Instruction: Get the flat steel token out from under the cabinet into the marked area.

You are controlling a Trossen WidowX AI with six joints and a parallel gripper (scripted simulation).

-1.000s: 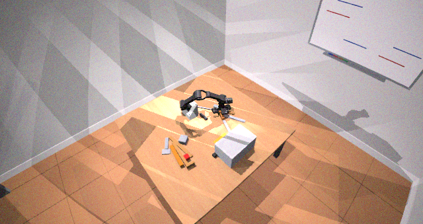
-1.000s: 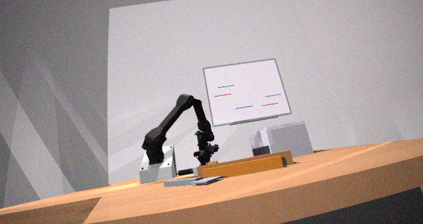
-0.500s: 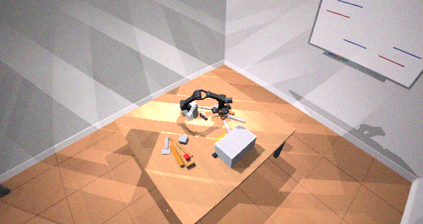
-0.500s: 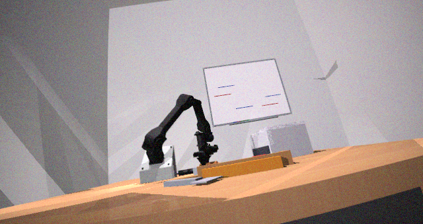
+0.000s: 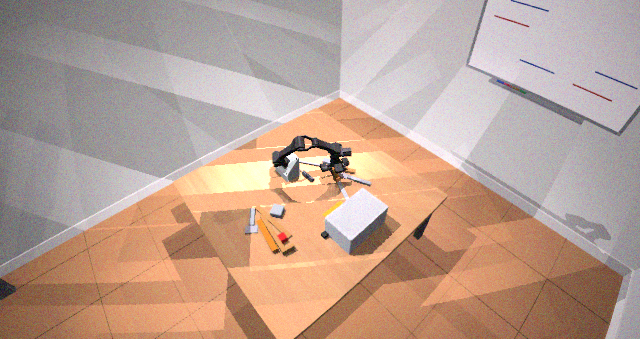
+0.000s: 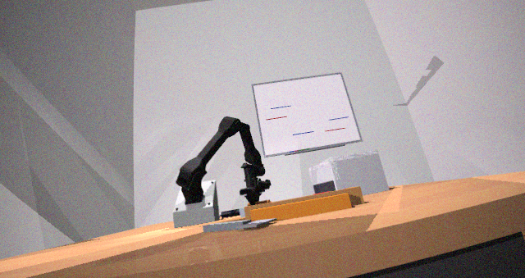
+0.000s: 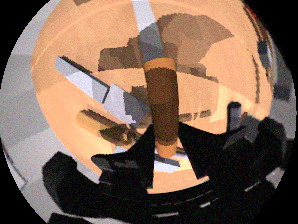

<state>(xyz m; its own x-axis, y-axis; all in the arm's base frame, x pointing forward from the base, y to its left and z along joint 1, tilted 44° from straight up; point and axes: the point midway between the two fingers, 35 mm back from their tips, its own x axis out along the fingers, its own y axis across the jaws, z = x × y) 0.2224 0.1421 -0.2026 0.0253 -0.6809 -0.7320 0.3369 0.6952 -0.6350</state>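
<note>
My gripper (image 5: 334, 173) (image 6: 253, 199) (image 7: 162, 124) is low over the table behind the cabinet (image 5: 356, 219) (image 6: 353, 172) and is shut on the brown handle (image 7: 161, 99) of a long tool. The tool's flat grey blade (image 5: 344, 192) (image 7: 148, 23) points toward the cabinet and the yellow marked area (image 5: 333, 208). The blade tip lies close to the cabinet's near side. The steel token is not in view in any frame.
A second grey bar (image 5: 358, 180) (image 7: 83, 79) lies beside my gripper. A grey scraper-like tool (image 5: 251, 221), a grey block (image 5: 277, 210), orange and wooden strips (image 5: 269, 235) (image 6: 301, 207) and a red cube (image 5: 282, 237) lie left of the cabinet. The arm's base (image 5: 289, 168) (image 6: 196, 210) stands at the back.
</note>
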